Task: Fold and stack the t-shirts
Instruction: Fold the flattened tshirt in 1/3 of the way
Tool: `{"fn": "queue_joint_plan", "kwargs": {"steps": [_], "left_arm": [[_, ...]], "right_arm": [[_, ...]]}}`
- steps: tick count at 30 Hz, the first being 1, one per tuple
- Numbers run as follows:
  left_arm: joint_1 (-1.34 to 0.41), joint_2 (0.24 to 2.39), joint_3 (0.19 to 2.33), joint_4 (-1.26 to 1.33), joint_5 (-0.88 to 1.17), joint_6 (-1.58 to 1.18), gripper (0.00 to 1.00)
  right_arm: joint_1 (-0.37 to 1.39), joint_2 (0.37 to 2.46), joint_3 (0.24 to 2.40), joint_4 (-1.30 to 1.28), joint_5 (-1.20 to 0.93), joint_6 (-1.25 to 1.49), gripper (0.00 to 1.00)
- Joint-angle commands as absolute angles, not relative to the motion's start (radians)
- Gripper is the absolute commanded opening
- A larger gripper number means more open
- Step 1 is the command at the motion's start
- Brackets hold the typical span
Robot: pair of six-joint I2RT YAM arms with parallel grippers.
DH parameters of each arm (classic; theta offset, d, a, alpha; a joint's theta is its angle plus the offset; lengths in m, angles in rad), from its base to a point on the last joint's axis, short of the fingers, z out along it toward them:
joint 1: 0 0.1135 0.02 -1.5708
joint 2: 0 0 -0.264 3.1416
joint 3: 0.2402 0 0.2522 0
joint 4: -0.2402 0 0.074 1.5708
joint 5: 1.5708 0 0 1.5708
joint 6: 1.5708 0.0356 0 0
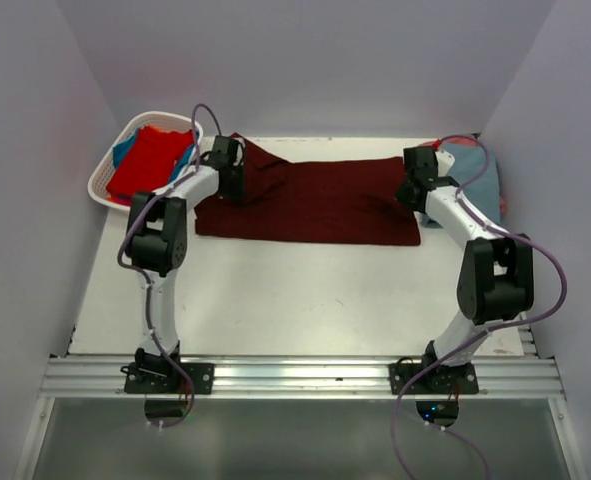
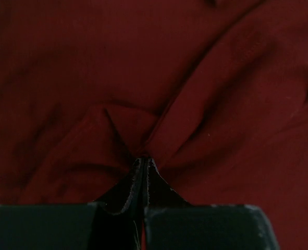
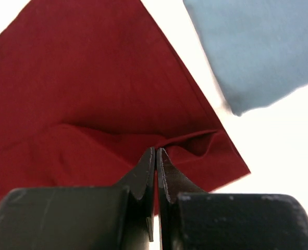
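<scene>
Top external view first: the dark maroon cotton t-shirt (image 1: pixel 315 205) lies stretched across the far half of the white bench (image 1: pixel 305 300), between the white slatted plastic basket (image 1: pixel 100 185) of bright red and blue shirts and a dusty grey-blue shirt (image 1: pixel 480 180) at far right.

The left hand (image 2: pixel 143 162) is clamped on a puckered ridge of maroon cloth, and the right hand (image 3: pixel 156 152) is pinched shut on a fold near the shirt's corner.

Now the worries. Both bites look thin, so a quick lift could pull the fabric free. The left end is bunched, and folding from there risks a crooked, creased fold. If the two hands rise unevenly, the edges won't meet. The grey-blue shirt sits just beside the right corner and could get dragged along.

Pose: both arms reach forward, elbows high, wrists tipped down onto the shirt's two ends.
</scene>
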State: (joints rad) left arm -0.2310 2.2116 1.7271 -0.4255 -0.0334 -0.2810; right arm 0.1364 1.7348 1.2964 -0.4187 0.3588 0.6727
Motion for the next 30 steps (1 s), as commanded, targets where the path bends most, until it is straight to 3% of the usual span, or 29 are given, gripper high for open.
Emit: {"fn": "queue_joint_plan", "kwargs": {"steps": [1, 4, 11, 30], "left_arm": [[-0.236, 1.901, 1.6, -0.354, -0.052, -0.337, 0.0], [-0.238, 1.7, 1.377, -0.336, -0.058, -0.38, 0.0], [-0.282, 1.233, 1.102, -0.426, -0.141, -0.399, 0.0], [-0.287, 0.71, 1.022, -0.916, -0.029, -0.532, 0.0]], "right_arm": [[0.135, 1.576, 1.218, -0.391, 0.324, 0.632, 0.0], [0.135, 1.429, 1.136, -0.42, 0.305, 0.624, 0.0], [0.135, 1.142, 1.023, -0.572, 0.281, 0.586, 0.0], [0.135, 0.827, 0.959, -0.949, 0.184, 0.558, 0.0]]}}
